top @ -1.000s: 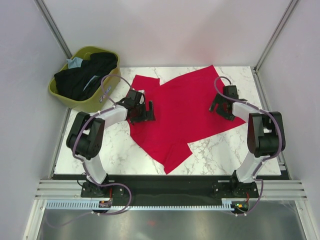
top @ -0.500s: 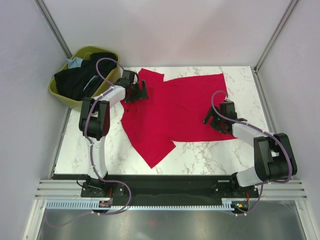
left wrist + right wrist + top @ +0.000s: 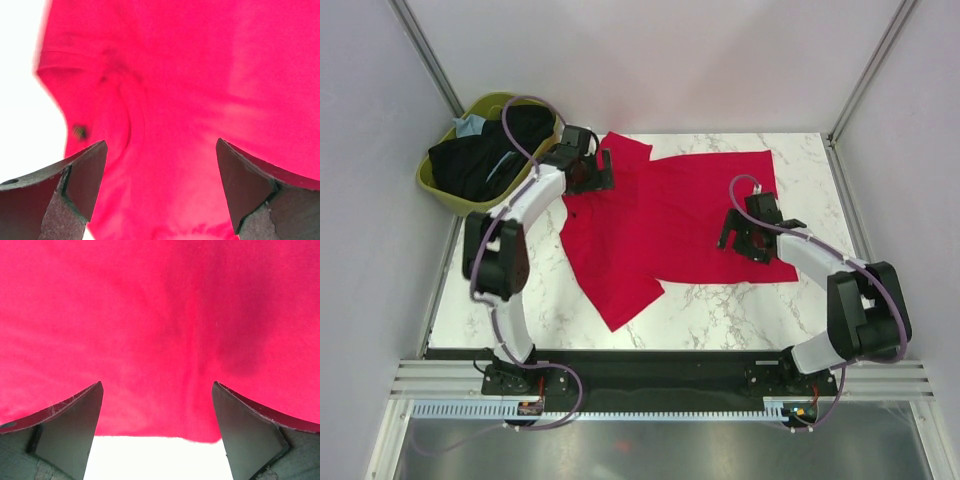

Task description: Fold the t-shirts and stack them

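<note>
In the middle of the top view, the red t-shirt [image 3: 660, 215] is lying mostly flat on the marble table [image 3: 750, 300]. Its bigger part stretches toward the upper right of the frame, and a narrower flap hangs down toward the lower centre. It isn't folded into a neat shape, and you can see a few creases and overlaps.

The left gripper [image 3: 602, 172] sits at the shirt's upper left edge, just beside the olive-green basket [image 3: 455, 203] in the upper left corner. In the left wrist view its fingers [image 3: 85, 175] are spread wide with nothing pinched between them. Beyond them is just red cloth with a curved seam or fold, a small dark spot, and a strip of white table along the left side.

The right gripper [image 3: 732, 243] is over the right-hand part of the shirt, near its lower edge. It's the same story there. In the right wrist view its fingers [image 3: 70, 425] are well apart and holding nothing. Smooth red fabric fills almost the whole frame, and the shirt's edge runs across the bottom with white table showing below it. I can't tell from these shots whether either set of fingertips is actually touching the cloth.

The basket is on the table's left corner. It holds the black t-shirts [image 3: 485, 155] in a bunched pile, with a bit of the light blue t-shirt [image 3: 470, 126] poking out at the far rim.
</note>
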Robot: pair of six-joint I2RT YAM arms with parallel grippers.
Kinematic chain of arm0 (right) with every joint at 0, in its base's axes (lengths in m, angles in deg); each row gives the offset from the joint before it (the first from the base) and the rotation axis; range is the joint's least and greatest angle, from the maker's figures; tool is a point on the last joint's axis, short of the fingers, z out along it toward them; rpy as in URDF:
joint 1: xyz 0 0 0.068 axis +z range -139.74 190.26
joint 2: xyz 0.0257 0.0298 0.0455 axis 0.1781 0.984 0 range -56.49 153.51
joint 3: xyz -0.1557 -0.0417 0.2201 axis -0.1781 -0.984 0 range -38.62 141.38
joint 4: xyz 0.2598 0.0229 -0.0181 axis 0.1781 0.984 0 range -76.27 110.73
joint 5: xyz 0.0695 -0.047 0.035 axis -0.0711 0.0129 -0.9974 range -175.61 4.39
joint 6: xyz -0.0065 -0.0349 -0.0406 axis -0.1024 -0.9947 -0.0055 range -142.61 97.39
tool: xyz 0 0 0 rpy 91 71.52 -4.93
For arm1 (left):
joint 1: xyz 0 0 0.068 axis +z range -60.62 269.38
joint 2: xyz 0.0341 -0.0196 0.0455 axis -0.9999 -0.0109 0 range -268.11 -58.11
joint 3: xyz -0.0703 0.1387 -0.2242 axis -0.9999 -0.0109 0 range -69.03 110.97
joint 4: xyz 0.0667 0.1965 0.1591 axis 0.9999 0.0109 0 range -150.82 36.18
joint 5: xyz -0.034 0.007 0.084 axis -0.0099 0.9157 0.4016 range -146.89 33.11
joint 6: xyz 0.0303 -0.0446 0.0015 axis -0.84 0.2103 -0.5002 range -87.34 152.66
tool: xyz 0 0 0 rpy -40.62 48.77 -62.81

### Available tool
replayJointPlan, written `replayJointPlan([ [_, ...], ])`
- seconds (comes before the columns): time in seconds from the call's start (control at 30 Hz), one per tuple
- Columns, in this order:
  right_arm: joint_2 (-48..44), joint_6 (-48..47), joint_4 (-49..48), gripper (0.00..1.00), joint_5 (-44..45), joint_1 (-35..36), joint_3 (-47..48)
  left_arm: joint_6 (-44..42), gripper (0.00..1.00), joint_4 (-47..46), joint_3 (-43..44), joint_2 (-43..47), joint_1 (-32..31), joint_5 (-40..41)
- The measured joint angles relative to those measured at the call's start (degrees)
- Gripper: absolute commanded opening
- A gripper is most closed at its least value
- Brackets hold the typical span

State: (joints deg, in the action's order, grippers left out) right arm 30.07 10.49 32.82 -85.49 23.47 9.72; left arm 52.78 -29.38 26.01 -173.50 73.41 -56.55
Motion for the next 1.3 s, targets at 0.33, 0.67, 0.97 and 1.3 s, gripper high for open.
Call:
replayJointPlan([
  [0.33,-19.5,-0.9,6.6,0.98,9.1,4.7,0.6,10.8,0.89,3.1,-33.8,45.6,-18.3,11.5],
  [0.67,-23.4,-1.0,7.9,0.98,9.3,5.3,-6.8,23.1,0.87,5.3,-58.0,49.1,-28.7,4.3],
  [0.97,-30.6,-1.0,8.5,0.98,9.8,5.3,-7.5,27.0,0.77,-3.6,-61.7,44.7,-32.1,0.0],
  [1.3,-30.7,-0.9,9.5,0.98,12.0,5.3,-8.6,28.7,0.36,-10.7,-61.9,41.2,-34.3,-1.3],
])
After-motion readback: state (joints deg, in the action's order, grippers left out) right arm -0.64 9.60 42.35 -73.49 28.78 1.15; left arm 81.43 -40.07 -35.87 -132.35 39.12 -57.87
